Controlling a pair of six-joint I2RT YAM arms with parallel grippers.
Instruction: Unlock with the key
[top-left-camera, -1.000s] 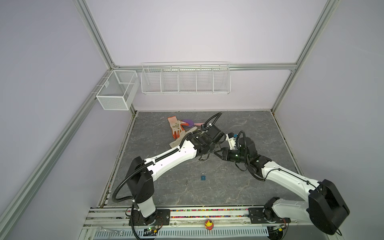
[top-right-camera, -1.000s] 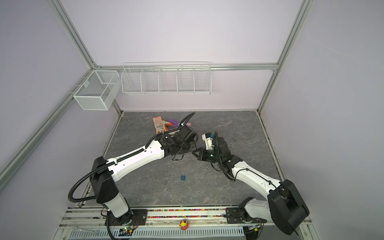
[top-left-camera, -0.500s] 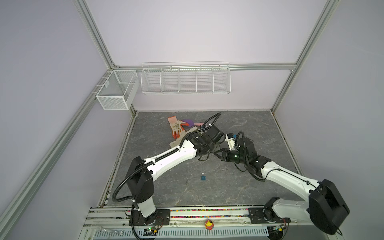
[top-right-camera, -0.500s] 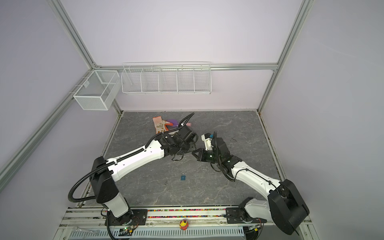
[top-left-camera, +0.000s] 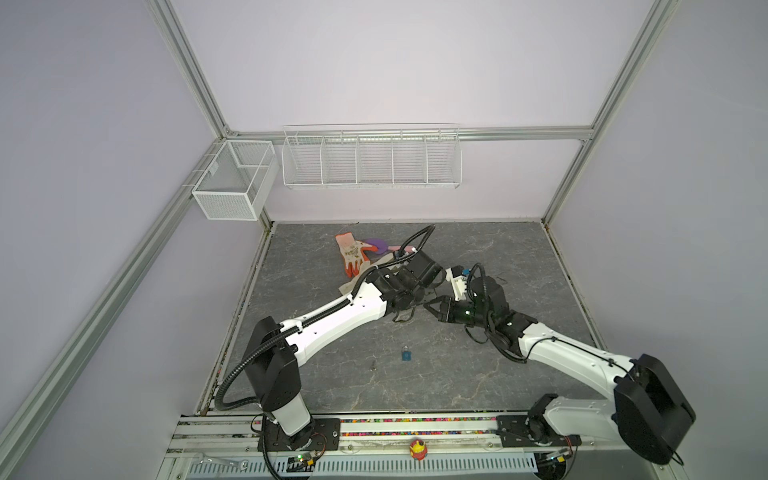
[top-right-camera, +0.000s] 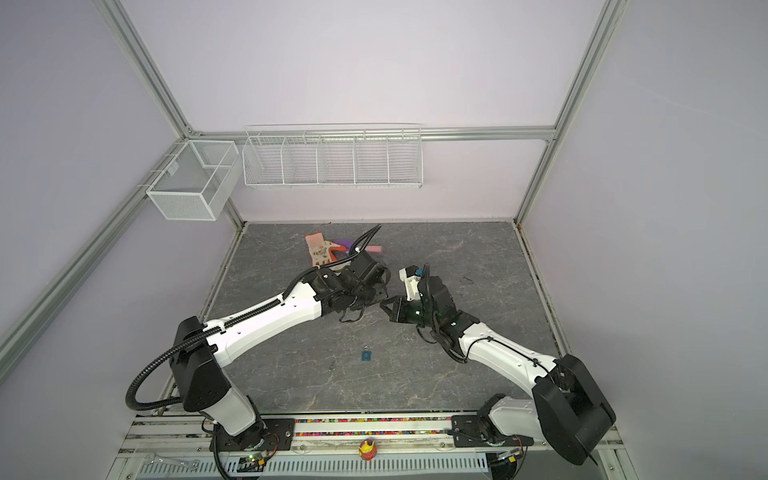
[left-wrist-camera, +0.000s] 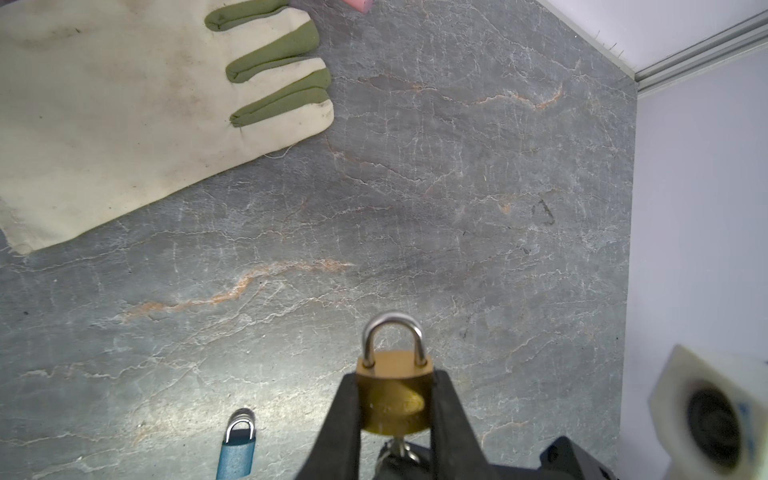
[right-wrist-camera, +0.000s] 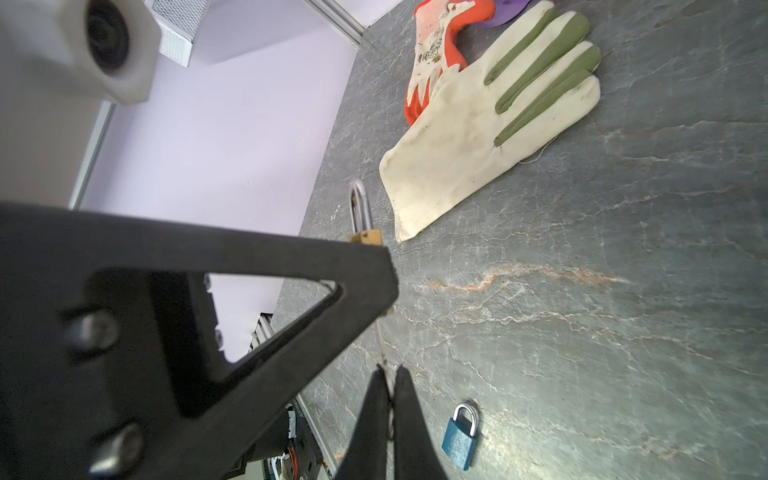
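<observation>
Left wrist: left gripper (left-wrist-camera: 395, 380) clamps brass padlock (left-wrist-camera: 392, 401), shackle closed; right gripper (right-wrist-camera: 389, 374) pinches key (left-wrist-camera: 398, 445).

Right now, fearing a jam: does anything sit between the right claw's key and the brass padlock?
Nothing visible: the thin silver key in the right claw reaches the brass padlock held by the left claw.

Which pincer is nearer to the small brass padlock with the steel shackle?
Left. The left pincer clamps the brass padlock; the right pincer, shut on the silver key, is off it, at its keyhole end.
</observation>
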